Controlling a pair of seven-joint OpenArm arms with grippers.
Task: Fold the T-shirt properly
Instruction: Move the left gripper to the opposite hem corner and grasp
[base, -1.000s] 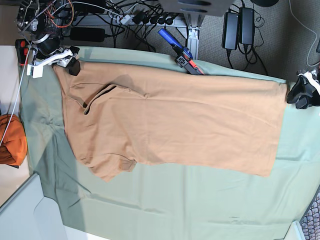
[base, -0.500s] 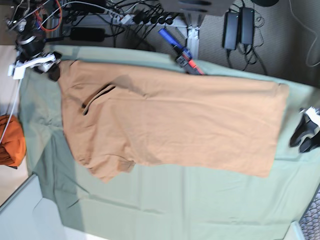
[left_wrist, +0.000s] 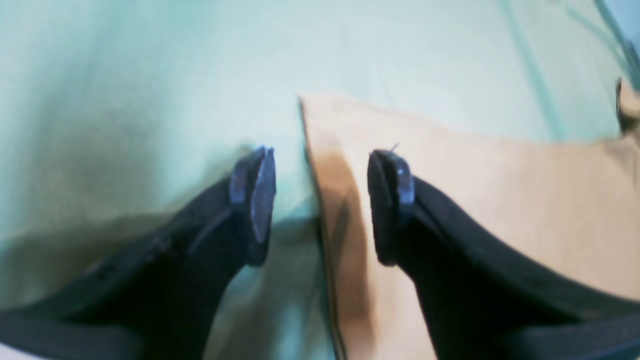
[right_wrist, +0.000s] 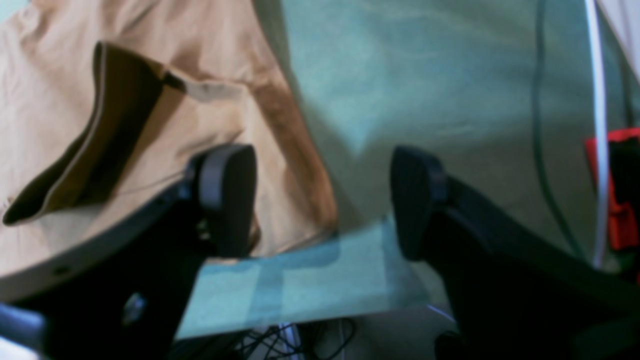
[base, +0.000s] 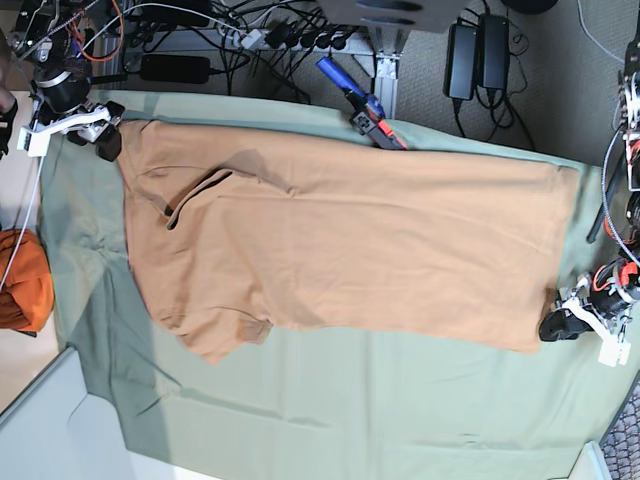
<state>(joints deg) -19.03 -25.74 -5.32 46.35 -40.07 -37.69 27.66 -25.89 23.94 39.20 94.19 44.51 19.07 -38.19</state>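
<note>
Right gripper (base: 100, 135) at far left of base view, fingers spread and holding nothing, just off the shoulder edge by the collar; T-shirt (base: 340, 240) flat across the pale green sheet (base: 330, 410), already doubled lengthwise, one sleeve (base: 215, 335) protruding at lower left; left gripper (left_wrist: 320, 200) at far right, fingers spread astride the hem corner, nothing pinched. Judged partway: lengthwise fold made; sleeve tuck and crosswise folds probably outstanding; no corner gripped yet.

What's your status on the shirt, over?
Left gripper open, straddling hem edge. Right gripper open at shoulder corner. T-shirt flat on green sheet. Nothing in the way.
</note>
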